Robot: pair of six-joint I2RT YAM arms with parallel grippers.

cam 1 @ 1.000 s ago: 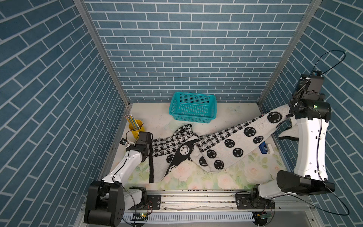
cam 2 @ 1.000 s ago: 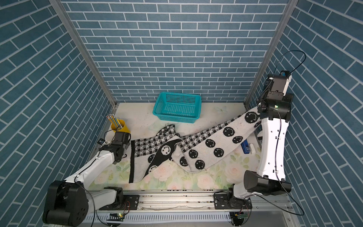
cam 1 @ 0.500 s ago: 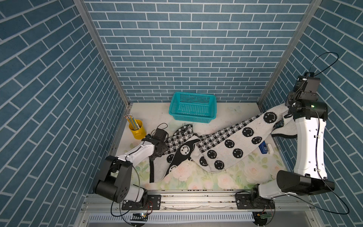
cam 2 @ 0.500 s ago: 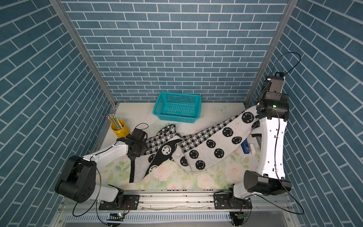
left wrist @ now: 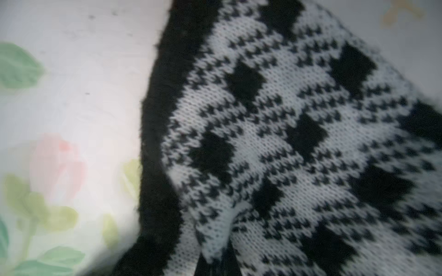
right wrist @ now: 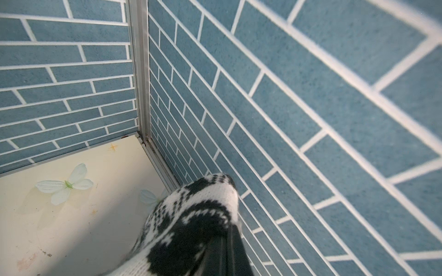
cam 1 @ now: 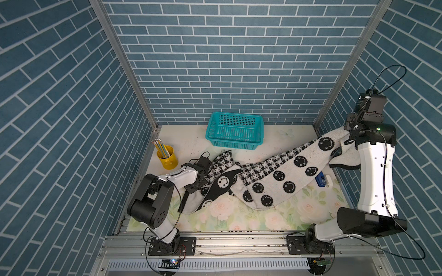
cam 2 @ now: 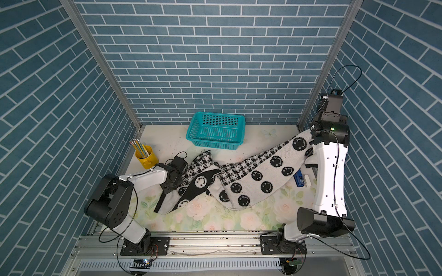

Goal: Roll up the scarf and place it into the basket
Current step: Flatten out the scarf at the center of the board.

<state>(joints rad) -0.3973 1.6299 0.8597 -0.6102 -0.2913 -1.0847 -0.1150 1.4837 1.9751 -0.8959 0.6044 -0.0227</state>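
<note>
**Black-and-white scarf pinched at both ends, not rolled yet**

Knit scarf [cam 1: 275, 167] is sprawled diagonally over the floral table [cam 1: 239, 215], loose and twisted, all of it outside the teal basket [cam 1: 233, 143] by the back wall. So the left gripper [cam 1: 195, 186] is down low on the houndstooth end, near the yellow pencil cup [cam 1: 167, 157]. Its jaws are closed, and the wrist view shows the knit puckering into them, so it's pinching cloth. The right gripper [right wrist: 229, 239] is clamped on the other end, held up off the table by the far right corner, with the smiley side sloping down from it. A small blue item [cam 1: 320, 179] lies just beside the scarf's edge near the right arm.
</note>
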